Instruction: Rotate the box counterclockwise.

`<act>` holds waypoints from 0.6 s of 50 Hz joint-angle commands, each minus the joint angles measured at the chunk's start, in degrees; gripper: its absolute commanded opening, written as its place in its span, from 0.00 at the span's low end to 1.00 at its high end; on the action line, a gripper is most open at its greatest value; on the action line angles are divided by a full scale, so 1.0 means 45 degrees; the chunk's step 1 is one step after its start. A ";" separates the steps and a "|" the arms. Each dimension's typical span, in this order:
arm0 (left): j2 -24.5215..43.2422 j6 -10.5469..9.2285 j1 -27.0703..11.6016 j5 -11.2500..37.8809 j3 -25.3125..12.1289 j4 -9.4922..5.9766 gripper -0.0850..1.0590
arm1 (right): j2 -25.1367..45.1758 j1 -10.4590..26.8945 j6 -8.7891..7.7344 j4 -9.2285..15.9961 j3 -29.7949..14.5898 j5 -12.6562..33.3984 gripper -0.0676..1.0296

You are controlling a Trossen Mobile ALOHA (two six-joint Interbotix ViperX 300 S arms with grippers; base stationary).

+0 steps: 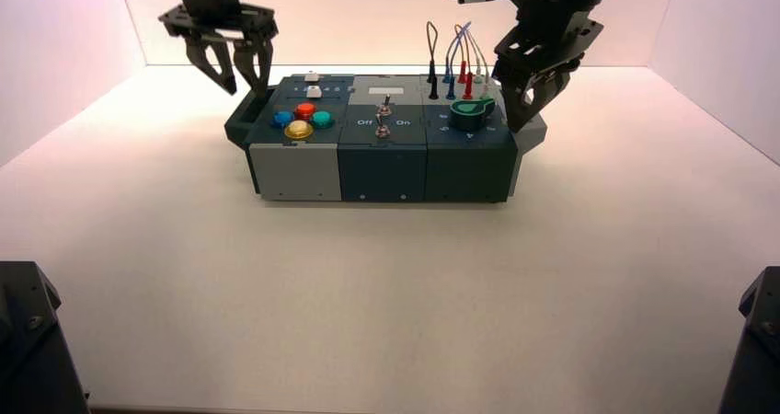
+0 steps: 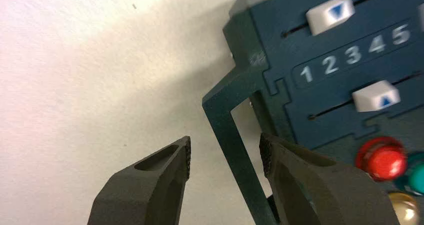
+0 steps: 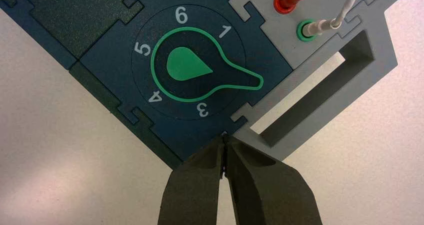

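Note:
The box, dark teal and grey, stands in the middle of the table with its long side facing me. My left gripper hovers over its left end. In the left wrist view this gripper is open and its fingers straddle the teal end handle without touching it. My right gripper is at the box's right end. In the right wrist view it is shut and empty, its tips over the box's corner between the green knob and the grey end handle.
Four coloured buttons sit on the left part of the box, two toggle switches in the middle, and looped wires at the back right. White walls enclose the table. Dark arm bases stand at the front corners.

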 commanded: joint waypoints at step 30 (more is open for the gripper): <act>0.0293 0.0020 -0.0059 -0.0059 -0.0098 0.0020 0.68 | -0.1191 -0.0020 0.0156 0.0059 0.0293 0.1309 0.04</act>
